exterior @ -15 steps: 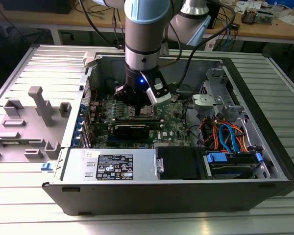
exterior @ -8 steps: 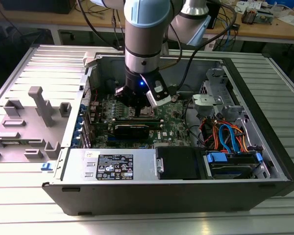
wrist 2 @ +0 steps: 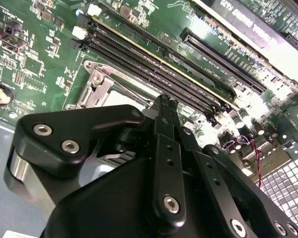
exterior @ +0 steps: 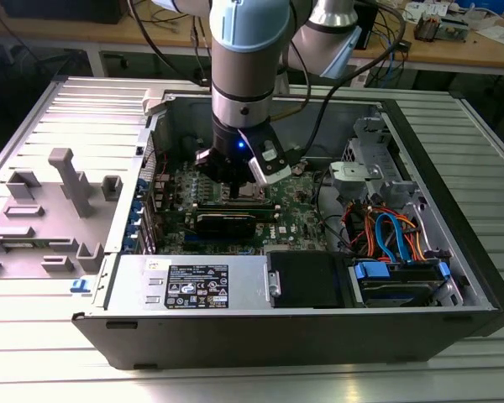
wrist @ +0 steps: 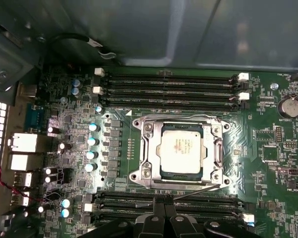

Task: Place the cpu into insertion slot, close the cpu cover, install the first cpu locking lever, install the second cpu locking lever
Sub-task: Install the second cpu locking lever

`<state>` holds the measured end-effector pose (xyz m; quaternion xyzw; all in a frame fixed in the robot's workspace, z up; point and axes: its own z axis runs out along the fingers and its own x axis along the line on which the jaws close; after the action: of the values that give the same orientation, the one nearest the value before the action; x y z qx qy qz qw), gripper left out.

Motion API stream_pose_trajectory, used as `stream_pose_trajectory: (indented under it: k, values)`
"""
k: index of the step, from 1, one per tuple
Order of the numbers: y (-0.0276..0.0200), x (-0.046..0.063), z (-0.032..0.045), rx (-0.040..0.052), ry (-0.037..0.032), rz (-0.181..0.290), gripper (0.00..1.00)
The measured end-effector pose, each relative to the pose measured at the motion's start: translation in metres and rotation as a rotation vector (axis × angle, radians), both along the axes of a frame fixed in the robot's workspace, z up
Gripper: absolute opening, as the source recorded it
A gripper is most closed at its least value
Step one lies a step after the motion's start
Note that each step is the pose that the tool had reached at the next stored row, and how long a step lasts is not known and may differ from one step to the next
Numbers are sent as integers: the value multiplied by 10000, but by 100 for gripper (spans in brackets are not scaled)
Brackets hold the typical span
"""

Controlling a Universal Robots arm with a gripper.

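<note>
1. Inside the open computer case (exterior: 319,277) goes the arm, its gripper (wrist: 164,206) down over the green motherboard (wrist: 268,163), close to the socket's edge; the case sits on a ribbed metal desk (exterior: 479,126).
2. Crowding the spot: long black memory slots (wrist: 169,82) run along one side of the socket, more of them on the gripper's side, and a row of small blue-topped capacitors (wrist: 92,148) stands beside it.
3. In the exterior view, a bundle of orange and blue cables (exterior: 391,235) fills the case toward that view's right, with a silver-grey power supply box (exterior: 307,281) along the near wall.
4. The cpu (wrist: 183,148) lies flat in the insertion slot (wrist: 181,179), dull silver-grey top up, square, its edges parallel to the memory slots.
5. The cpu cover (wrist: 148,148), a thin bright metal frame with a square window, is down around the chip, framing it on all sides.
6. A thin wire lever (wrist: 196,192) lies slanted across the socket edge nearest the gripper, and its tip reaches right to the black fingertips (wrist: 158,203).
7. The jaws look drawn together, matte black fingers meeting at a narrow point; whether they pinch the lever, I cannot tell.
8. In the second wrist view the gripper (wrist 2: 166,106) body is blocky black with silver screws, the socket's metal corner (wrist 2: 97,82) gleaming just beyond it.
</note>
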<state>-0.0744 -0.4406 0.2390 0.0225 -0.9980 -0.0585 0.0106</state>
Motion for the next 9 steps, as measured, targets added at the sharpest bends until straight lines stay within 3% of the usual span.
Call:
stream_pose_trajectory:
  k: [4,9]
  values:
    - [-21,-29,-28,253,0,34,11]
    - [-52,-54,-99,341,1,93,11]
